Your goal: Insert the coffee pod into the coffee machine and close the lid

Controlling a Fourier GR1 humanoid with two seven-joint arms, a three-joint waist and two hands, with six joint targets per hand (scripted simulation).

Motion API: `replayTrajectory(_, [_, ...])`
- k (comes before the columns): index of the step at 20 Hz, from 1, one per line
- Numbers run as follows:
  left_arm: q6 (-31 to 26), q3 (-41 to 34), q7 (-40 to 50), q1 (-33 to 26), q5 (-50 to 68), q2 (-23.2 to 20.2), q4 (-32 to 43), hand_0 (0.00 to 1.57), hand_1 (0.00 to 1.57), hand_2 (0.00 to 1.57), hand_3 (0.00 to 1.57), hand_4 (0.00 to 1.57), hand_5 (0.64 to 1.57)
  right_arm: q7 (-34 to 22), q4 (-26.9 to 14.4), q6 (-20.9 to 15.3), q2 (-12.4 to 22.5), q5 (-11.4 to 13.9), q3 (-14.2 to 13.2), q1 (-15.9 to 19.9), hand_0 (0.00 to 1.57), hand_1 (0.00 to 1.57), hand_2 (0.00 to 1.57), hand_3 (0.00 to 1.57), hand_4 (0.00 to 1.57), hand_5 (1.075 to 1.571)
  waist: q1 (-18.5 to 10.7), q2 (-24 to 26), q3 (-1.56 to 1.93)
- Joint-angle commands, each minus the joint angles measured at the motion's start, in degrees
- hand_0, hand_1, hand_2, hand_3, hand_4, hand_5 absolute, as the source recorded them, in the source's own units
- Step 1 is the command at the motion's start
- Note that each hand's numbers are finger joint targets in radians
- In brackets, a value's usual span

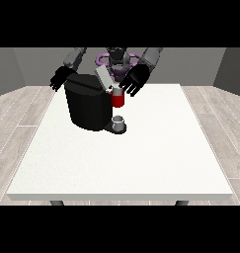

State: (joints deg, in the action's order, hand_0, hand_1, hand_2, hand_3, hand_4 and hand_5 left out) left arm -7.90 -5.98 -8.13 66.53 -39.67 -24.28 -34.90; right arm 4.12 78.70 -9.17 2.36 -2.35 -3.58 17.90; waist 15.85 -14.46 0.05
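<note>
At the view's left we see a hand (pixel 59 79) hanging just behind the upper left corner of the coffee machine (pixel 87 104), its fingers pointing down and loosely spread, closed on nothing. To the right of that hand sits the black body of the machine, on the far part of the white table (pixel 141 163). Its grey lid (pixel 103 77) stands tilted up, between the two hands. Further right, the hand at the view's right (pixel 133 80) hovers with fingers spread apart and relaxed, just above and beside the red brewing head (pixel 118 100). Directly below that hand, a small grey cup (pixel 119 121) rests on the machine's base. We cannot make out the coffee pod itself; it may be hidden near the red head.
</note>
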Motion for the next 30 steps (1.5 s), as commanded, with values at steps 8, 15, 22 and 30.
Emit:
replayTrajectory(8, [-2.75,2.11,0.01,1.64,-3.4,-2.13,1.46,0.0,0.0,0.0,0.0,0.0,1.571,0.49,0.3,-1.63,-2.26,2.07,3.39,-1.4,0.0,0.0,0.0,0.0,0.37,1.571,1.75,-1.01,-0.03])
replayTrajectory(15, [-5.86,2.79,-2.04,0.56,-3.56,-2.09,-0.56,0.0,0.0,0.0,0.0,0.0,1.571,1.59,-2.85,-2.09,-0.61,-0.02,-1.46,0.03,0.0,0.0,0.0,0.0,0.38,1.571,-2.31,1.61,-0.02])
replayTrajectory(22, [-7.82,2.1,-2.08,-1.27,-3.32,-2.61,-0.47,0.0,0.0,0.0,0.0,0.0,1.571,-0.31,-2.11,-0.43,0.61,-1.42,-2.07,-2.69,0.0,0.0,0.0,0.0,0.38,1.571,-2.34,5.62,-0.03])
replayTrajectory(30, [-2.72,-4.12,-0.96,-9.76,3.89,5.8,-0.95,0.0,0.0,0.0,0.0,0.0,1.571,-0.91,-0.38,-0.76,-0.26,-0.94,-0.75,-7.17,0.0,0.0,0.0,0.0,0.42,1.571,-5.71,12.12,-0.09])
